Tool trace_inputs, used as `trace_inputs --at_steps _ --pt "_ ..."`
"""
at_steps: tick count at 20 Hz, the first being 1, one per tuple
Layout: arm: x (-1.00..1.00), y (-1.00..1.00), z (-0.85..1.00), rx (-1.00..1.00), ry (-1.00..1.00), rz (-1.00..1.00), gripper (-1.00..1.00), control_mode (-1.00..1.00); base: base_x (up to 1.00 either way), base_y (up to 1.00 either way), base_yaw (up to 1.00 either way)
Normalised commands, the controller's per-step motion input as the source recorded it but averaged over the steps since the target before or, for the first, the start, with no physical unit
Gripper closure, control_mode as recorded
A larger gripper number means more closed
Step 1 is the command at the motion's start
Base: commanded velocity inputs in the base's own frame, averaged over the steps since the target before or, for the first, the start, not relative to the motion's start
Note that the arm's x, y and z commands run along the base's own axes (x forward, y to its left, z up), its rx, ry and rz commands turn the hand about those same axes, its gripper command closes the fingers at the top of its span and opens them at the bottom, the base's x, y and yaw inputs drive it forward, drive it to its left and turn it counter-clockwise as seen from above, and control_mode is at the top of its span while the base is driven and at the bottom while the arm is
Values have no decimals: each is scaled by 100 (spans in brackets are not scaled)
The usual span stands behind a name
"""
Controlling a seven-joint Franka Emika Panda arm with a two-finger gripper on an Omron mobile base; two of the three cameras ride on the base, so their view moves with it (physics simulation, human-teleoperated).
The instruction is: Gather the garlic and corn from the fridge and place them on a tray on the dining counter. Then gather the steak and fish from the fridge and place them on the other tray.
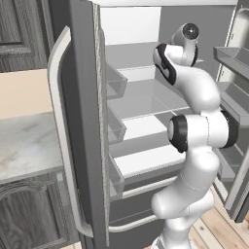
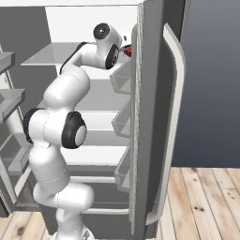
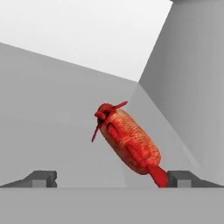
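The fish (image 3: 129, 142) is a red, scaly, oblong body with thin fins at one end and a tail at the other, lying slantwise on a grey shelf in the open fridge (image 1: 87, 121), close to the shelf's corner where side and back walls meet

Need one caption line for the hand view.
Open tool facing a red fish on a grey fridge shelf.
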Motion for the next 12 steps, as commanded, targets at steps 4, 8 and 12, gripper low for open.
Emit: trace_inputs --at_steps 4,8,12 --pt "37 -37 0 0 1 0 -100 -100 0 0 0" --pt "42 -19 0 0 6 0 -100 -100 0 0 0" --pt "30 -4 -3 0 9 0 -100 -100 0 0 0"
